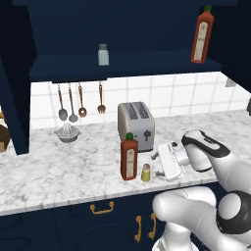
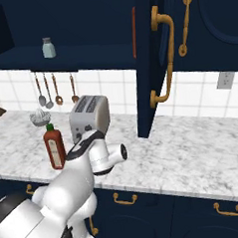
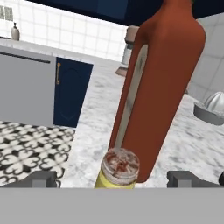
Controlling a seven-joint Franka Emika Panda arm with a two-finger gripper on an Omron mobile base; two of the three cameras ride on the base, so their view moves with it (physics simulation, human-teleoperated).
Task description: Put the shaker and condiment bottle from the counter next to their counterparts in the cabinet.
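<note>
Basically the pincer (image 3: 113, 178) was spread wide, empty, just short of the shaker (image 3: 118, 168) near the counter's (image 1: 59, 171) front edge, condiment bottle (image 1: 129, 157) just beside. Shaker looked light, rigid, tippy; best pinched mid-body below the cap.

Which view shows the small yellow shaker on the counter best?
The hand view: the shaker sits close ahead of the open gripper's fingertips. The left base view shows it tiny beside the condiment bottle.

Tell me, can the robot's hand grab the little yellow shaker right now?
Not yet; it must move forward first. The gripper is open, and the shaker sits just ahead of its fingertips with nothing in front. The condiment bottle stands close behind it, so the fingers might bump that.
</note>
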